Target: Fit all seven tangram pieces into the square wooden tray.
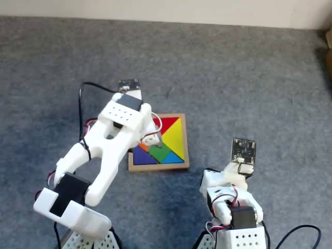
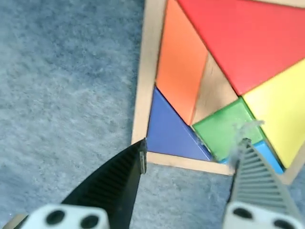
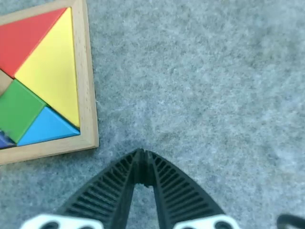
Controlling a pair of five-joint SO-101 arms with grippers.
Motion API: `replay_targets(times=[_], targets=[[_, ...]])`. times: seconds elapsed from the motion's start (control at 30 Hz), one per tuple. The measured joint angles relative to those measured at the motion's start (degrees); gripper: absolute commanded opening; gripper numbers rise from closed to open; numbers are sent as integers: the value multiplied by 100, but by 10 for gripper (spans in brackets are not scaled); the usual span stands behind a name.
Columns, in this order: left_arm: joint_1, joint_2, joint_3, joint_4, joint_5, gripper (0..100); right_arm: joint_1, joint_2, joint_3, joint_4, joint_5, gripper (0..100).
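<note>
Arm bases sit at the near edge in the high view. The left arm (image 1: 104,155) is stretched out over the tray, and the right arm (image 1: 231,202) is folded up close to its base.

Just ahead of that base, the right gripper (image 3: 142,156) is closed all the way, tips pressed together with nothing between them. It is above bare grey carpet (image 3: 214,71), near one corner of the square wooden tray (image 3: 88,71) but apart from it.

The left gripper (image 2: 193,145) is spread wide and holds nothing. The black finger (image 2: 121,179) has its tip by the tray's outer corner. The grey finger (image 2: 252,176) has its tip over the pieces inside the tray, where the green square meets the light blue triangle. Can't tell whether either tip touches the wood.

The tray lies flat on the carpet between the two arms, closer to the left one and partly under it.

Inside the tray:
- The indigo triangle (image 2: 167,131) is in the corner nearest the left gripper.
- The green square (image 2: 221,131) is beside it.
- The light blue triangle (image 2: 269,155) comes next, against the same rim.
- The orange parallelogram (image 2: 181,62) runs along the adjoining rim.
- Beyond those, the red triangle (image 2: 243,38) and yellow triangle (image 2: 281,114), both large, meet edge to edge and fill the far half.
- A bare wood patch (image 2: 214,90) shows between orange, red and green.

Farthest off, a pale wall strip (image 1: 155,10) runs along the carpet's far edge.
</note>
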Motion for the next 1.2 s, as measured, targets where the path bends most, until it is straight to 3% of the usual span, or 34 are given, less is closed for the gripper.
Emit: replay_targets(times=[0.23,0.57,1.2], targets=[[-396,0,0,0,-229,264,0,0,0,0,0,9],[-396,0,-369,457,-993,4,0,0,0,0,0,9],[-712,-387,-255,492,-1002,5,0,0,0,0,0,9]])
